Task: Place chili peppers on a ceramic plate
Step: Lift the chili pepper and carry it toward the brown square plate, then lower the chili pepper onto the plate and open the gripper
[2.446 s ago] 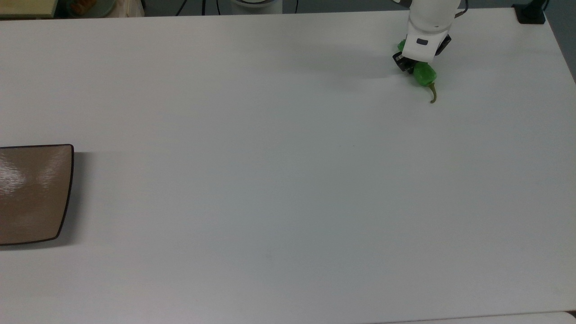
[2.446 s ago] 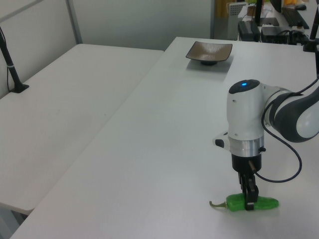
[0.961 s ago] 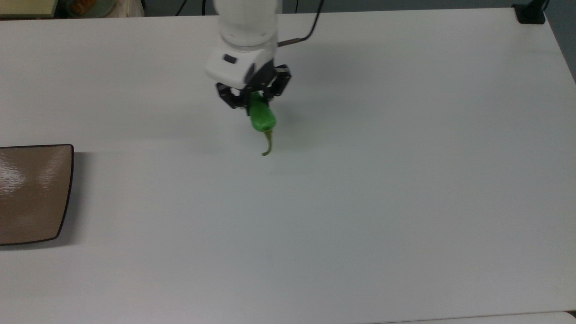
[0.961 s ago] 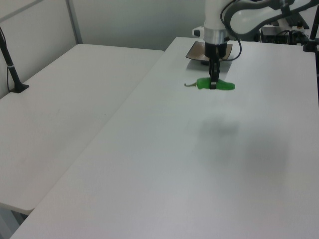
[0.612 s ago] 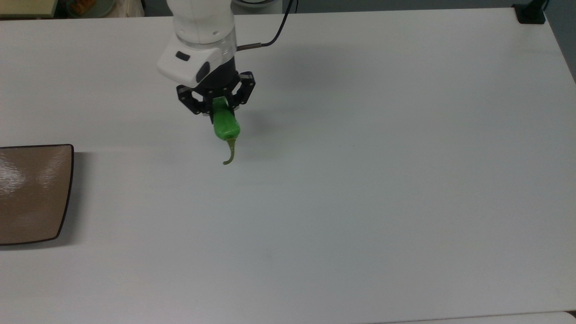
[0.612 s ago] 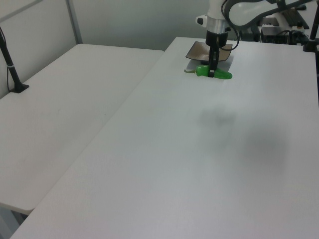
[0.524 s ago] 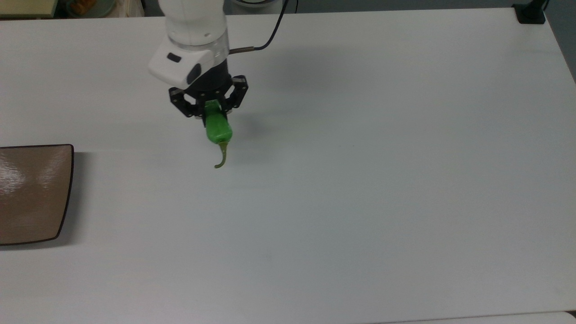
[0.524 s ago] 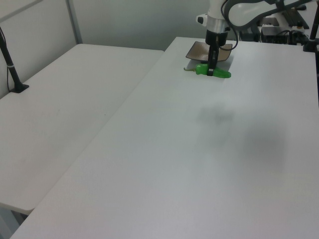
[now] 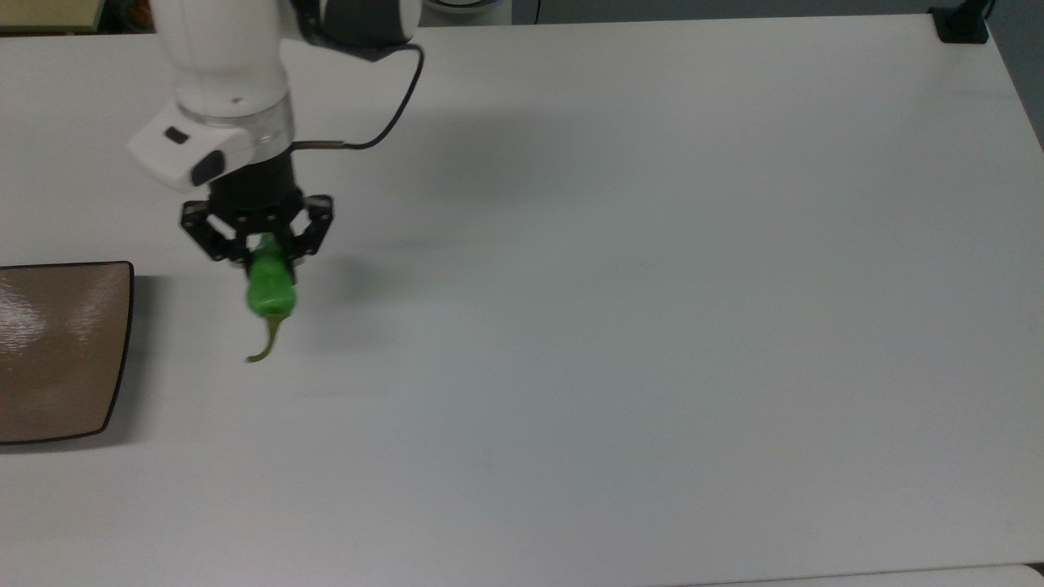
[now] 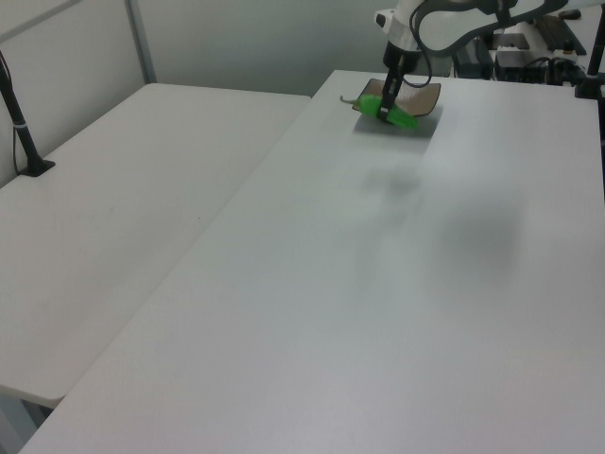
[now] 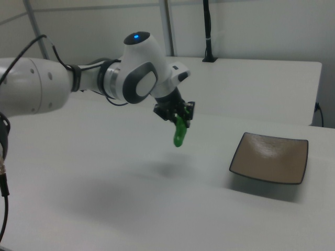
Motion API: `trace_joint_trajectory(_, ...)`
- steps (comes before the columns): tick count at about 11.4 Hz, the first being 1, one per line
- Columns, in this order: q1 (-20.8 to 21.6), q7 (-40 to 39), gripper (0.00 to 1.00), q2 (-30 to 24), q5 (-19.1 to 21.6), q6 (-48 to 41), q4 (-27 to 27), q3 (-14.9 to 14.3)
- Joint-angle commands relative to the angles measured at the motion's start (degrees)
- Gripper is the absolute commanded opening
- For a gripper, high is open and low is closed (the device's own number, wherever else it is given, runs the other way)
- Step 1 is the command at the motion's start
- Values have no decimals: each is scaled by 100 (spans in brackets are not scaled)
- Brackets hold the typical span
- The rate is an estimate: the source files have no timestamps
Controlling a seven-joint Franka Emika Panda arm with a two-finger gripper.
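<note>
We are looking at a lab or office-type workroom. A wide white table (image 9: 652,326) is filling the space, with a second white table (image 10: 123,218) standing alongside it in the left view's left part. Plain pale partition walls (image 11: 251,26) are closing in the room behind. A black clamp post (image 10: 21,123) is standing on the second table, and monitors and cabling (image 10: 515,52) are crowding the far end.
</note>
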Motion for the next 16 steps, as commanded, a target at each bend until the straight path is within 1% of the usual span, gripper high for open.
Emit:
trace_joint_trajectory(1, -360, -32, 14, 568, -59, 489, 700, -45)
trace_joint_trajectory(2, -527, -50, 13, 630, -24, 647, 728, -36)
trace_joint_trajectory(4, -800, -23, 13, 726, 21, 1270, 702, -1)
trace_joint_trajectory(5, -897, -15, 13, 832, 21, 1420, 728, -1)
trace_joint_trajectory(6, -1020, -6, 11, 894, 29, 1674, 728, 8)
trace_joint_trajectory(8, -1161, 12, 10, 1139, 29, 2316, 728, 8)
trace_joint_trajectory(10, -1310, 29, 11, 1202, 99, 2441, 737, 8)
trace_joint_trajectory(11, -1311, 21, 23, 1219, 117, 2441, 737, 8)
trace_joint_trajectory(12, -1329, 29, 55, 1272, 178, 2467, 737, 8)
trace_joint_trajectory(13, -1338, 38, 100, 1272, 335, 2476, 737, 8)
trace_joint_trajectory(16, -1320, 82, 100, 1272, 363, 2476, 737, 17)
